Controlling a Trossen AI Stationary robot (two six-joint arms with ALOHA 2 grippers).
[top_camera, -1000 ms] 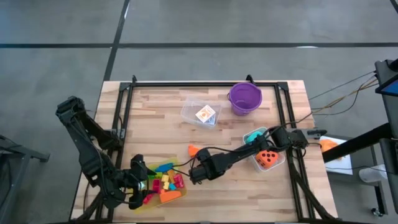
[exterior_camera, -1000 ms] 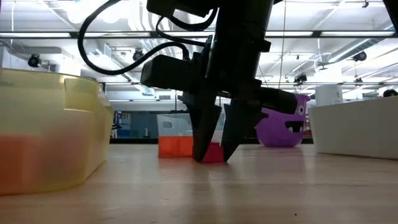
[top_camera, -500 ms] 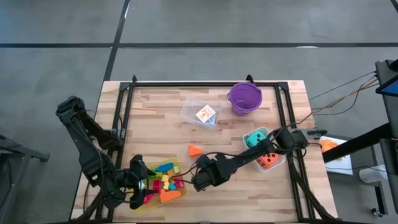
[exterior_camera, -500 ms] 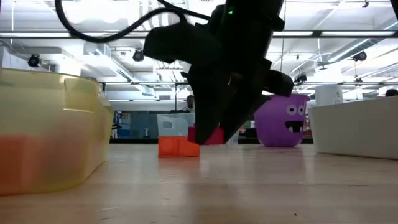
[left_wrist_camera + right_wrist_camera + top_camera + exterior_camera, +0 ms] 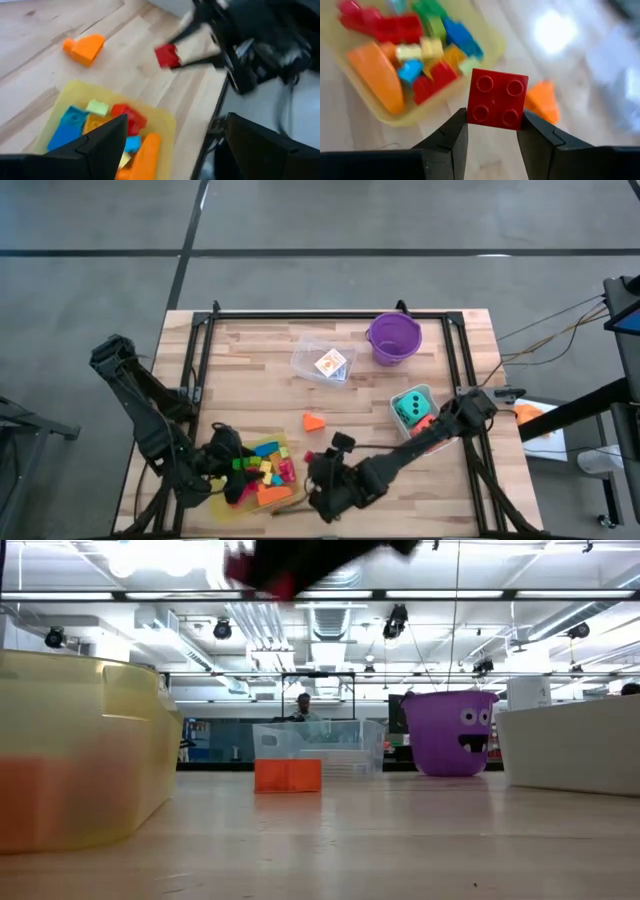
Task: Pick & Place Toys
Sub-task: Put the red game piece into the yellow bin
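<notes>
My right gripper (image 5: 495,125) is shut on a red four-stud brick (image 5: 497,99), held in the air beside the yellow tray (image 5: 285,448) near the table's front edge. The tray holds several bright bricks (image 5: 427,47) and a long orange piece (image 5: 375,75). An orange wedge (image 5: 314,421) lies flat on the wood beyond it. My left gripper (image 5: 175,150) hovers open over the tray's left end, touching nothing. In the low view only the red brick (image 5: 280,580) and a dark part of the arm show at the top. My right gripper pinches the red brick by two opposite side walls (image 5: 472,107) between its two fingers (image 5: 452,137). The studded top faces the wrist camera. The fingers slant down from the table's right side. The brick hangs clear of the table and of the tray.
A clear tub (image 5: 323,361) with a card pack stands at the far middle, with a purple bucket (image 5: 393,338) to its right. Another clear tub (image 5: 412,408) at the right holds a teal die. Black rails (image 5: 330,314) frame the table. A person shows far behind.
My right gripper has lifted the red brick off the table, well clear of it. It has carried the brick toward the near edge, beside the yellow tray, while rolling its wrist. The orange wedge has stayed where it was. My left gripper has rolled a little over the tray.
</notes>
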